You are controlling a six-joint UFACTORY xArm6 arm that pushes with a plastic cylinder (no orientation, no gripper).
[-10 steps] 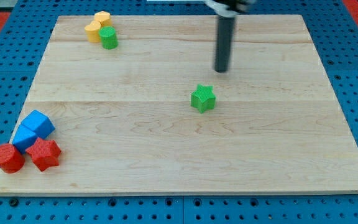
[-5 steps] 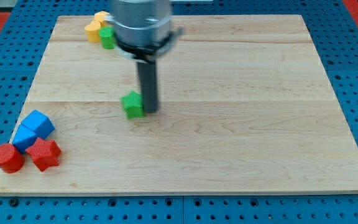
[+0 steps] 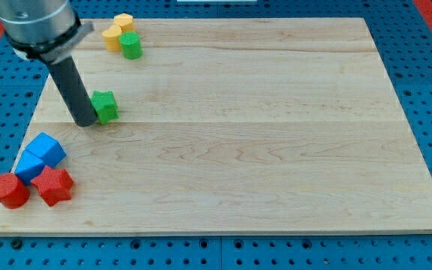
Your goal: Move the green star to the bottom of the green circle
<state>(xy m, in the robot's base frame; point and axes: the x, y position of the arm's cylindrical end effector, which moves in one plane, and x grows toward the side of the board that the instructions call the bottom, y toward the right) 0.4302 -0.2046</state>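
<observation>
The green star (image 3: 105,106) lies on the wooden board (image 3: 276,135) at the view's left, well below the green circle (image 3: 131,46) near the top left. My tip (image 3: 84,122) stands on the board just left of the green star, touching or almost touching it. The rod rises up and to the left out of the view.
Two yellow blocks (image 3: 116,31) sit against the green circle at its upper left. Two blue blocks (image 3: 40,157), a red circle (image 3: 9,190) and a red star (image 3: 54,186) cluster at the board's bottom left corner.
The green star has slid from the board's middle to the left and slightly up. My tip crossed from its right side to its left side.
</observation>
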